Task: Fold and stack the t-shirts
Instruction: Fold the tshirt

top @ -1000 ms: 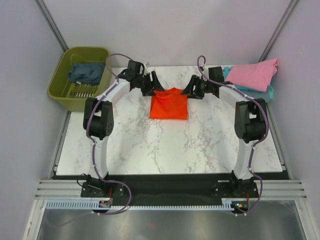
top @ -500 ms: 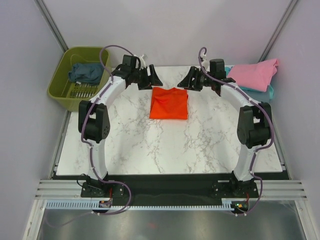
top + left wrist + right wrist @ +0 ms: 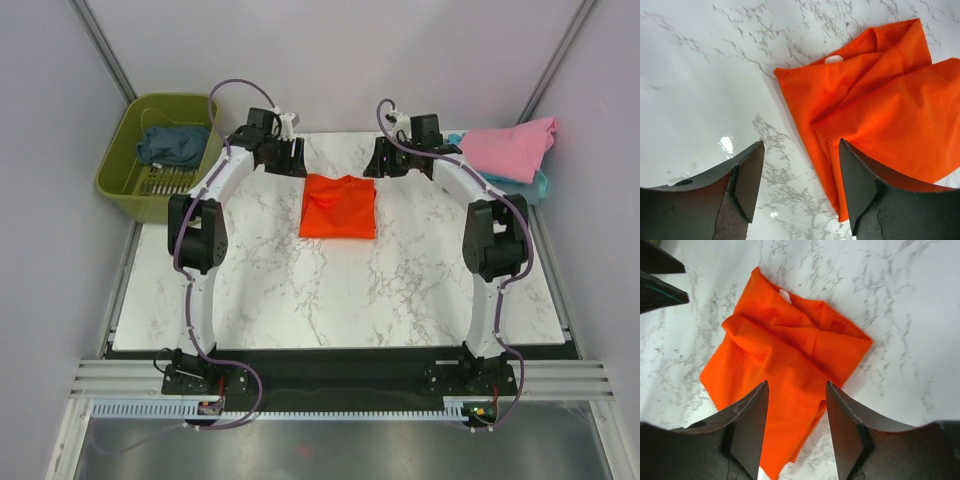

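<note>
1. Between the dark fingers of the left gripper (image 3: 800,150) there is only open air: the jaws stand apart and grip nothing
2. Over on the other side, the right gripper (image 3: 797,387) matches it, jaws spread and nothing held; in its wrist view orange cloth shows through the gap, lying on the surface below and not touching the fingers
3. From above, both grippers hang over the far part of the marble table (image 3: 330,300), the left one near the far left corner of the orange-red t-shirt (image 3: 338,207) and the right one near its far right corner, each apart from the cloth
4. That orange-red t-shirt lies flat on the table between the two grippers and a little nearer to the arm bases, folded into a rough rectangle with overlapping layers and a few soft creases; a small white label (image 3: 834,59) shows at its neck, on the far edge
5. Farther out, at the table's far right corner, the pink t-shirt (image 3: 510,148) lies on top of the light teal t-shirt (image 3: 541,185), of which only the edges show beneath it
6. Off the table's far left corner stands the olive-green basket (image 3: 112,165), with the slate-blue t-shirt (image 3: 172,145) lying crumpled inside it
</note>
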`<state>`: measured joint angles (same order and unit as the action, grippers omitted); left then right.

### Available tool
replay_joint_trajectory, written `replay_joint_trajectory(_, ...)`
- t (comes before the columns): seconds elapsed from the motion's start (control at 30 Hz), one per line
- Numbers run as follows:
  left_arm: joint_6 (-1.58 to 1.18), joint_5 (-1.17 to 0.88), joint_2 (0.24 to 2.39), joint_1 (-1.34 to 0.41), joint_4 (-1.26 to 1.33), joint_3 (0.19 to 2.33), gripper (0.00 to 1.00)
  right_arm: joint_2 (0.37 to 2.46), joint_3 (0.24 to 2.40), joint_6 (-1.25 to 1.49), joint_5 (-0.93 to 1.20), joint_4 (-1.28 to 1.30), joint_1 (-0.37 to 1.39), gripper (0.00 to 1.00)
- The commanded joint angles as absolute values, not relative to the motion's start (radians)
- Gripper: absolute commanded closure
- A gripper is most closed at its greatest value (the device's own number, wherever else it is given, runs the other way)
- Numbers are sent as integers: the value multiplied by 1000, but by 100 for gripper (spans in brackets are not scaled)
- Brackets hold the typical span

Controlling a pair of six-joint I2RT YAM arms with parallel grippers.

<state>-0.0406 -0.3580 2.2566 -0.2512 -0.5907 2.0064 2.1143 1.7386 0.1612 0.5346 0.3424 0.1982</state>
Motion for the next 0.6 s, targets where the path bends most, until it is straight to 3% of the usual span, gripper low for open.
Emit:
replay_joint_trajectory(0.0, 195, -298, 2275, -253, -644, 2111, 31, 2120, 1799, -32, 476, 399, 172, 43)
replay_joint_trajectory(0.3, 351, -431, 2327, -253, -709, 2200, 30, 2163, 1818, -115, 515, 469, 170, 48)
replay_joint_trajectory(0.57, 168, -615, 2390, -253, -792, 2232, 35, 2186, 1807, -94, 537, 471, 170, 48)
